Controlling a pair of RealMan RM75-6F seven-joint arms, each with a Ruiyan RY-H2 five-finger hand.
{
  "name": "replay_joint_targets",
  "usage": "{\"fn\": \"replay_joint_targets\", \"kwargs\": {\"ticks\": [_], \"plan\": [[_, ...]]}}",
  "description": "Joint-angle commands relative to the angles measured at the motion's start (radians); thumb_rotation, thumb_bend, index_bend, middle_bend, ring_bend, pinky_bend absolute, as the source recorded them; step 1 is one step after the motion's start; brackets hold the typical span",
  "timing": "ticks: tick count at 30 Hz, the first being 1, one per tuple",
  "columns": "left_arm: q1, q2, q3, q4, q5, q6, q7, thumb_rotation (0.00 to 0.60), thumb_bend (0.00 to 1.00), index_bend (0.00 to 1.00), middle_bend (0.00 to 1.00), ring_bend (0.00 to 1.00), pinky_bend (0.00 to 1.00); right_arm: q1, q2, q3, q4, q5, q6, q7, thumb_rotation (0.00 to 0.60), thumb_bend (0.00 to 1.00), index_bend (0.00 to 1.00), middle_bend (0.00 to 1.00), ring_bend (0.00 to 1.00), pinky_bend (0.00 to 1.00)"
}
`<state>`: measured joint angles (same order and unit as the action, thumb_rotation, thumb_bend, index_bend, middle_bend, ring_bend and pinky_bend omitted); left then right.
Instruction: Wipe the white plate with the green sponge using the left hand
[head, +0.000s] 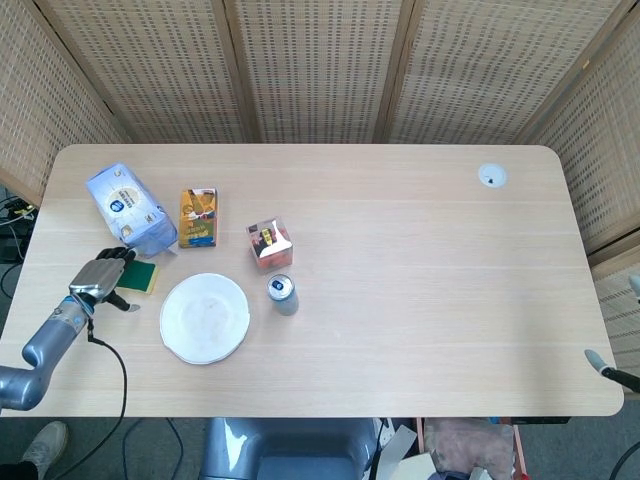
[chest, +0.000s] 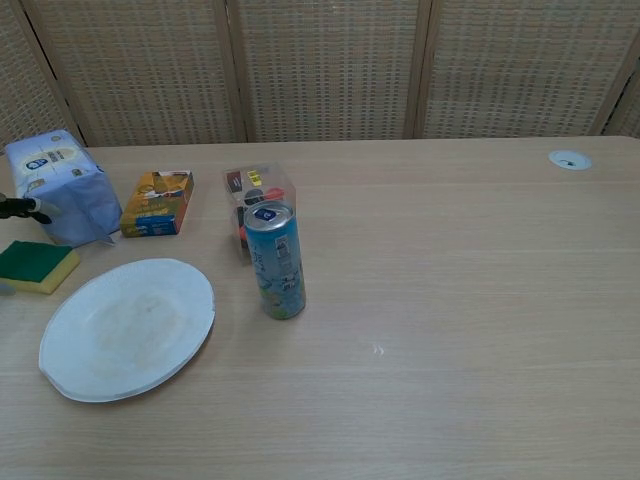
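Note:
The green and yellow sponge (head: 142, 277) (chest: 38, 265) lies flat on the table, left of the white plate (head: 205, 318) (chest: 128, 327) and apart from it. My left hand (head: 100, 279) sits just left of the sponge with its fingers spread and nothing in them; the chest view shows only a dark fingertip (chest: 20, 207) at the left edge and no finger on the sponge. Of my right hand only a small grey tip (head: 600, 361) pokes in at the table's front right edge.
A blue tissue pack (head: 130, 208) (chest: 58, 200) stands right behind the sponge. An orange box (head: 198, 217), a clear box (head: 270, 243) and an upright blue can (head: 281, 293) (chest: 275, 262) sit beyond and right of the plate. A white disc (head: 491, 176) is set into the table's far right.

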<state>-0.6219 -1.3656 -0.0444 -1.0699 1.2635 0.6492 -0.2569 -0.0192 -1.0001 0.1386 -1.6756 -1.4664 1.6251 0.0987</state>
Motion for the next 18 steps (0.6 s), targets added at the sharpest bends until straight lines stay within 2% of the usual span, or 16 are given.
{"fn": "replay_joint_targets", "kwargs": {"ticks": [1, 5, 10, 14, 18], "plan": [[0.110, 0.157, -0.033, -0.263, 0.012, 0.278, 0.062, 0.600, 0.00, 0.00, 0.00, 0.00, 0.00, -0.004, 0.003, -0.003, 0.003, -0.009, 0.008, 0.013, 0.600, 0.00, 0.00, 0.00, 0.00, 0.00], [0.213, 0.189, -0.051, -0.389, -0.001, 0.505, 0.161, 0.600, 0.00, 0.00, 0.00, 0.00, 0.00, -0.002, 0.001, -0.002, 0.015, -0.006, 0.003, 0.026, 0.600, 0.00, 0.00, 0.00, 0.00, 0.00], [0.336, 0.168, -0.062, -0.533, -0.034, 0.750, 0.297, 0.600, 0.00, 0.00, 0.00, 0.00, 0.00, 0.002, -0.005, 0.003, 0.034, -0.003, 0.002, 0.038, 0.600, 0.00, 0.00, 0.00, 0.00, 0.00], [0.396, 0.153, -0.041, -0.599, -0.031, 0.848, 0.401, 0.600, 0.00, 0.00, 0.00, 0.00, 0.00, 0.000, -0.007, 0.003, 0.040, -0.007, 0.008, 0.042, 0.600, 0.00, 0.00, 0.00, 0.00, 0.00], [0.419, 0.158, -0.025, -0.628, -0.007, 0.873, 0.443, 0.600, 0.00, 0.00, 0.00, 0.00, 0.00, -0.004, -0.006, 0.002, 0.040, -0.012, 0.016, 0.041, 0.600, 0.00, 0.00, 0.00, 0.00, 0.00]]}}
